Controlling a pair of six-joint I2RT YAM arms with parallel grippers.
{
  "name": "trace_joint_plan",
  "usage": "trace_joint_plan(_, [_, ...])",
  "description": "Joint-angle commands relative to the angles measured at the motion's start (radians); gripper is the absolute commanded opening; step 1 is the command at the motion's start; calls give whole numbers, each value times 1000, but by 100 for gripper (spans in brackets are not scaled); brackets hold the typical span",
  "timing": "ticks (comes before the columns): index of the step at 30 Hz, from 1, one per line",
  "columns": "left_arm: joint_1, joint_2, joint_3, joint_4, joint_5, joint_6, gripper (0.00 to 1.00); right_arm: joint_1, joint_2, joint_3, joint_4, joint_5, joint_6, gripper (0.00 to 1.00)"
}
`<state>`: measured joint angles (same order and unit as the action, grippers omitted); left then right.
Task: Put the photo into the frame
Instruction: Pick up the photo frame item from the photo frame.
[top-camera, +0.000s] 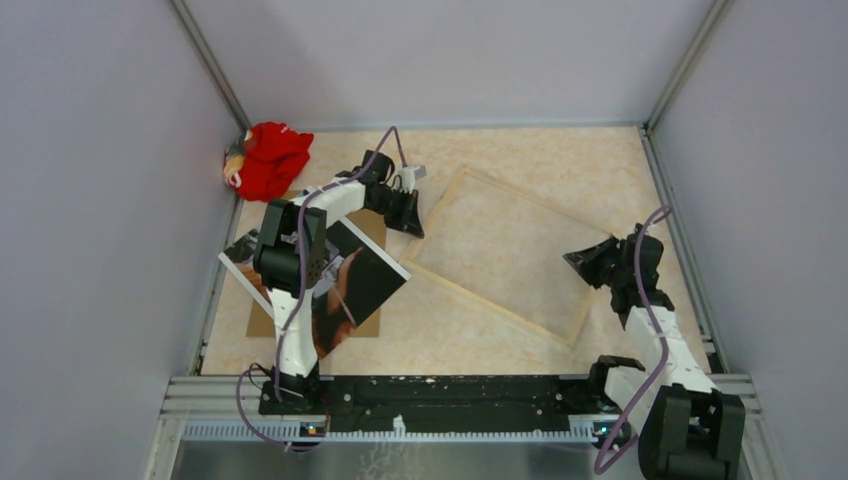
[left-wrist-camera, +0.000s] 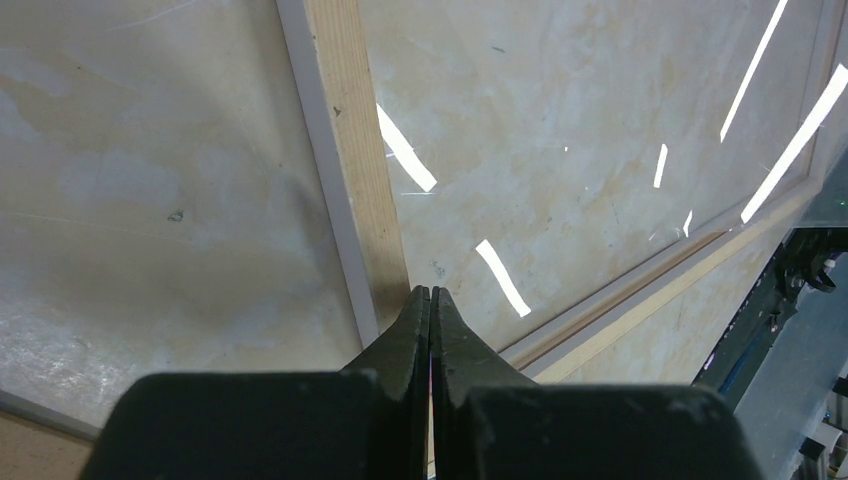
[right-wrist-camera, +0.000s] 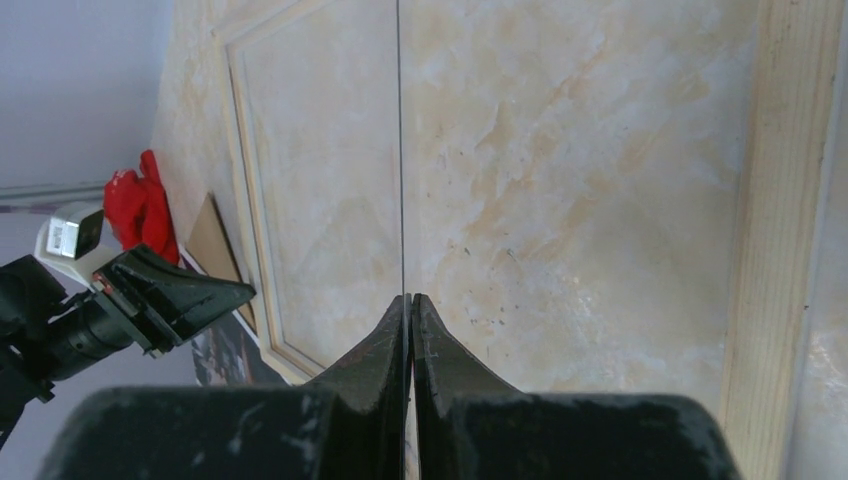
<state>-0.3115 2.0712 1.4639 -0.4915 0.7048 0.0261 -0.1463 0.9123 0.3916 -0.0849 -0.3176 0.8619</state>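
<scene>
Photo (top-camera: 375, 280) — near left jaws, well apart from right jaws

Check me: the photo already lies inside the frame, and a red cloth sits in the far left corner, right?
No. The top view shows the photo outside the frame, to its left on a brown board. The red cloth part is right.

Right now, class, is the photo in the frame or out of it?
Out. The photo lies on the brown board beside the frame, whose opening shows only tabletop.
</scene>
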Motion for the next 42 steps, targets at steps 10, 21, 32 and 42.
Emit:
trace_joint_plan(10, [-5,16,-5,-2,34,25,0,-9,-24,-55,299,-109,173,0])
trace_joint_plan(21, [62,-13,137,-62,24,43,1,-15,-80,-42,347,-140,197,0])
trace_joint_plan(32, [70,65,76,-55,37,61,0,-16,-86,-62,523,-201,270,0])
trace_joint_plan(42, [57,64,53,-45,43,70,0,-14,-56,-88,633,-228,315,0])
